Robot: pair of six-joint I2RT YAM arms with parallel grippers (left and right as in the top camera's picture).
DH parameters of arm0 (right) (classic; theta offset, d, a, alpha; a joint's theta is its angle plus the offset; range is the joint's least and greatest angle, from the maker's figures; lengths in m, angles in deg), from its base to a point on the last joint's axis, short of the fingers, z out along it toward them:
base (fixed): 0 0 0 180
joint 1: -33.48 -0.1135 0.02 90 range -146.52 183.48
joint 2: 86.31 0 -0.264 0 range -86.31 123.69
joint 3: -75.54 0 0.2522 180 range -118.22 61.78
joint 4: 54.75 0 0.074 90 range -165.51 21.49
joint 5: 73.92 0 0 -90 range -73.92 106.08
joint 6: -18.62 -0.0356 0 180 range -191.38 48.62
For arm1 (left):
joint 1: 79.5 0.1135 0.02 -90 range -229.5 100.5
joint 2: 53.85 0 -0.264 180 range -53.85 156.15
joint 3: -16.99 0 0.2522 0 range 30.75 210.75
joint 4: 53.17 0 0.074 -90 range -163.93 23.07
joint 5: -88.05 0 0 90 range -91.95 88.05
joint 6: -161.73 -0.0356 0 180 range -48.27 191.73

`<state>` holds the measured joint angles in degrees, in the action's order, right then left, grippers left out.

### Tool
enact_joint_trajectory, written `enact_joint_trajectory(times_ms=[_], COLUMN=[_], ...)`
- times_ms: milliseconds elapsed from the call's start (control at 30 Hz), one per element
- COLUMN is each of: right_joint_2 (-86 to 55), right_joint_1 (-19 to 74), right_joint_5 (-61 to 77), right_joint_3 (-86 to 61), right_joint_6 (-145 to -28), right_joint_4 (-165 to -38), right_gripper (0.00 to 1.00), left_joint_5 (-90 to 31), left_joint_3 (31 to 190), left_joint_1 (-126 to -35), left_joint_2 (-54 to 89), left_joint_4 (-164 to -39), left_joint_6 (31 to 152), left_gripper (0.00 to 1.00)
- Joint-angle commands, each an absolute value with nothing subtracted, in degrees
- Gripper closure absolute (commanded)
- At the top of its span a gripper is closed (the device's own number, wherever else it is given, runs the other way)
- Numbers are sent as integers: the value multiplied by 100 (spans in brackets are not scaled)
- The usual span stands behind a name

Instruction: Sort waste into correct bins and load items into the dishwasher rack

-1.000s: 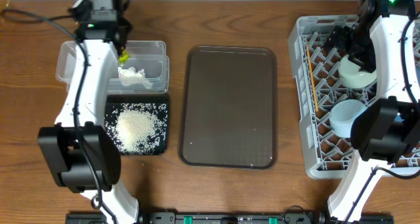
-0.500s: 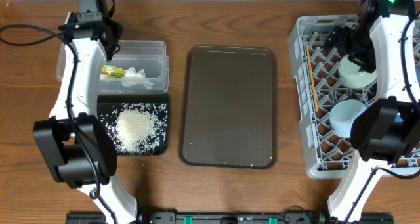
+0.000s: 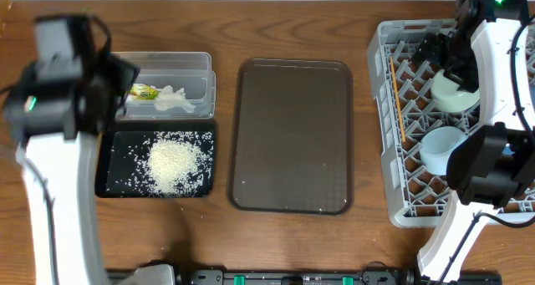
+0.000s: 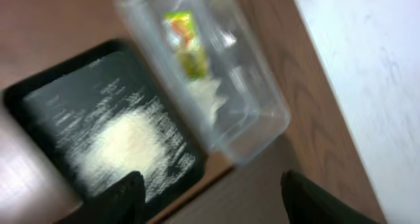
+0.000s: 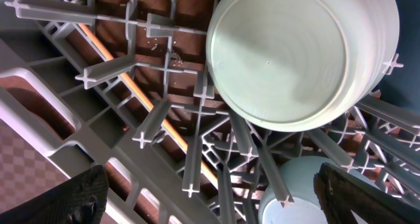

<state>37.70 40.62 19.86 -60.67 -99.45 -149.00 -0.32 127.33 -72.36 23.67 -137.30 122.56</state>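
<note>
Left wrist view: all smeared; wrapper (image 4: 185, 50) print unreadable, tissue (image 4: 210, 99) outline vague, left gripper (image 4: 220, 192) fingers cut at 6 o'clock edge. Overhead: left arm (image 3: 58, 101) blurred at 9 o'clock, hiding clear tub (image 3: 180, 68) left end. Right arm (image 3: 493, 93) covering rack (image 3: 380, 134) at 3 o'clock. Right wrist view: lower mint bowl (image 5: 298, 181) cropped at 6 o'clock edge.

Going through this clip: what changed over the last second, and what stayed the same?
The left gripper let go of the snack wrapper into the clear tub, where it lies beside the tissue, then pulled away to the left, jaws open. The rice, black tray, brown tray, rack and right gripper stayed put.
</note>
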Motion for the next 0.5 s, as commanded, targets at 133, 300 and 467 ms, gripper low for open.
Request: enact_joint_trajectory(times_ms=[133, 300, 467], right_joint_2=[3586, 3586, 3586], right_joint_1=[4055, 4053, 4055], right_joint_5=[1992, 1992, 1992], right_joint_3=[-6076, -6074, -6074], right_joint_6=[-10007, -10007, -10007], right_joint_4=[-14906, -14908, -14906], right_gripper=[1, 1, 1], left_joint_5=[-108, -135, -135], left_joint_3=[12759, 12757, 12757], left_joint_1=[-7219, -7219, -7219], left_joint_2=[1224, 658, 229], left_joint_4=[-15372, -16373, -16371], left_joint_6=[12109, 12087, 12087], left_gripper=[16, 14, 13])
